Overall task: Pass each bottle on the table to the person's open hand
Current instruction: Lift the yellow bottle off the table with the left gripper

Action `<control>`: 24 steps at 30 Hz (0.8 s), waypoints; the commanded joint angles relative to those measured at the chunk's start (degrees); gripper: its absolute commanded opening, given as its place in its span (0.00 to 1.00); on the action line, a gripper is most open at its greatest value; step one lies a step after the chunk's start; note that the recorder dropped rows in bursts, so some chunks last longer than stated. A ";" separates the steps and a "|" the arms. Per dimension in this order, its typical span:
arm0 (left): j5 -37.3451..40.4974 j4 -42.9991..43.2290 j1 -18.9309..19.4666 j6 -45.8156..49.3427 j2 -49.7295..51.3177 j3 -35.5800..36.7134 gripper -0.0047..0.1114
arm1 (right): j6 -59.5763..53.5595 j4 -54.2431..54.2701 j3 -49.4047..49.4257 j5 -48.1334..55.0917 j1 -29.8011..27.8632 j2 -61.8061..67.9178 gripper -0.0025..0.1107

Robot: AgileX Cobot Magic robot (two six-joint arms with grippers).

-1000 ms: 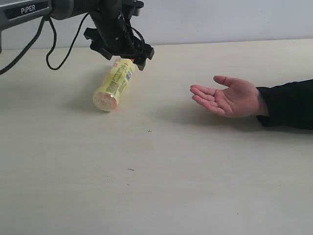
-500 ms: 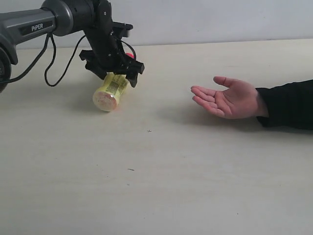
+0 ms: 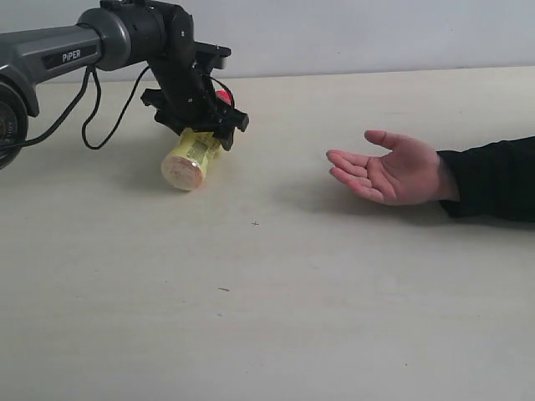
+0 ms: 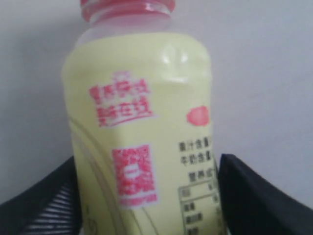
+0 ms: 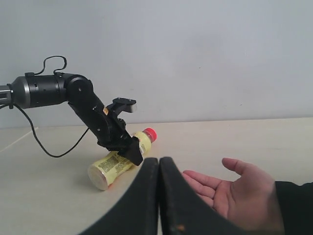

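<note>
A yellow bottle (image 3: 188, 159) with a red cap (image 3: 222, 96) lies on its side on the table (image 3: 292, 292), base toward the camera. My left gripper (image 3: 203, 134) has come down over its middle. In the left wrist view the bottle (image 4: 142, 122) fills the space between the fingers (image 4: 249, 196), which sit against both of its sides. The person's open hand (image 3: 393, 171) rests palm up to the right, well apart from the bottle. My right gripper (image 5: 159, 164) is shut and empty, and looks across at the bottle (image 5: 115, 164) and the hand (image 5: 234, 191).
A black cable (image 3: 92, 109) hangs in a loop from the left arm to the left of the bottle. The person's dark sleeve (image 3: 493, 180) lies along the right edge. A pale wall (image 3: 376, 33) stands behind the table.
The left gripper dropped from above the bottle's neck down over its body and its fingers drew in onto it. The bottle shifted slightly; the hand stayed put.
</note>
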 commanded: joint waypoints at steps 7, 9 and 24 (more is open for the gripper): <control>-1.11 0.00 -0.02 -0.55 -0.31 -0.44 0.04 | 0.03 -0.15 0.04 -0.17 -0.08 -0.24 0.02; -1.11 0.00 -0.02 -1.33 -0.69 -0.44 0.04 | 0.03 -0.15 0.04 -0.17 -0.08 -0.24 0.02; 4.79 0.00 -1.25 -7.47 -9.00 -0.20 0.04 | 0.03 -0.15 0.04 -0.17 -0.08 -0.24 0.02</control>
